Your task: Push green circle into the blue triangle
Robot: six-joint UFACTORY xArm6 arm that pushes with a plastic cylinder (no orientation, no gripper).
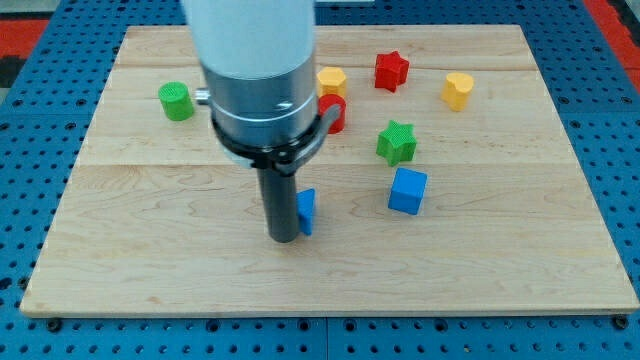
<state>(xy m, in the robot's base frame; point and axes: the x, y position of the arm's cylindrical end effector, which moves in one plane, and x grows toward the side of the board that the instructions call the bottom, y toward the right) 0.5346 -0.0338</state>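
Observation:
The green circle [176, 101] sits near the board's upper left. The blue triangle [306, 210] stands at the board's middle, partly hidden behind my rod. My tip [283, 238] rests on the board right at the blue triangle's left side; whether it touches cannot be told. The green circle is far up and to the left of my tip and of the blue triangle.
A blue cube [407, 191] and a green star [396, 142] lie right of the middle. A red circle [332, 113], a yellow hexagon [332, 80], a red star [391, 71] and a yellow heart [458, 90] lie near the top. The arm's body hides the upper middle.

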